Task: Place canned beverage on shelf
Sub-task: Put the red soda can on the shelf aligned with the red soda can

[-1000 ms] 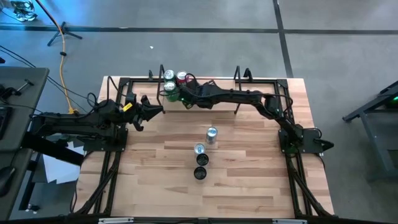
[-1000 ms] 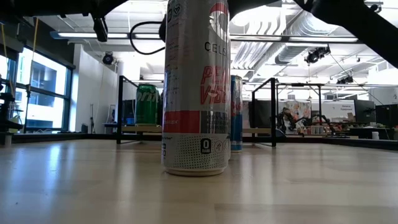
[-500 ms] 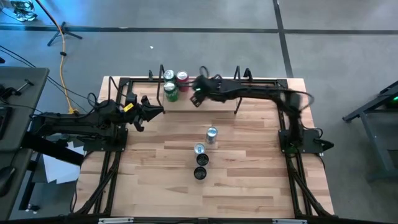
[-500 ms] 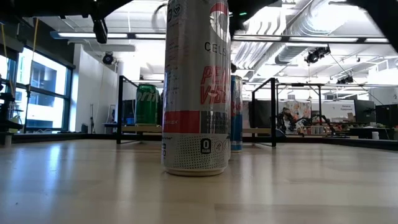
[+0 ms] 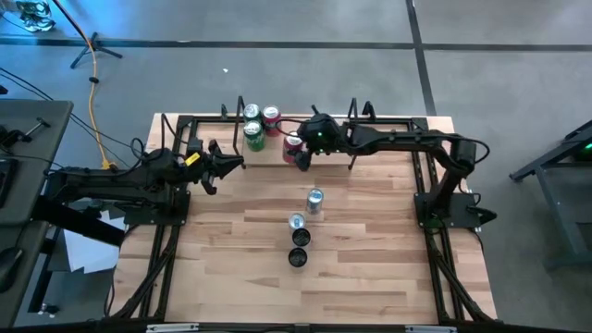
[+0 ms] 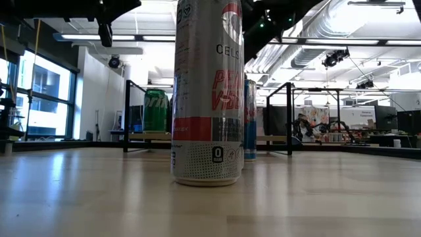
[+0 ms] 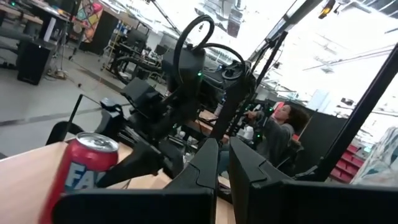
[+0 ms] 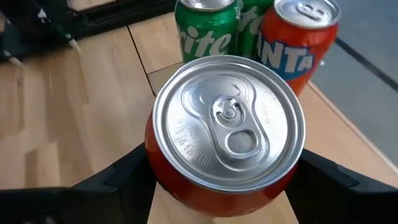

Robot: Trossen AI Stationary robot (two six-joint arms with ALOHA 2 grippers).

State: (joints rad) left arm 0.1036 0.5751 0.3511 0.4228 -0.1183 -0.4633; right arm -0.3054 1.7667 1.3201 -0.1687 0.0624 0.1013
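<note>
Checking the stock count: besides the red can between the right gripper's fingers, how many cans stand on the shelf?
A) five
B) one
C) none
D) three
D: in the high view three cans stand grouped at the shelf's left end, beside the red can at the right gripper.

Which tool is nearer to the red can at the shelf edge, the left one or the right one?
The right. The right tool is around the red can at the shelf, one finger on each side. The left tool waits apart, off the shelf's left end.
</note>
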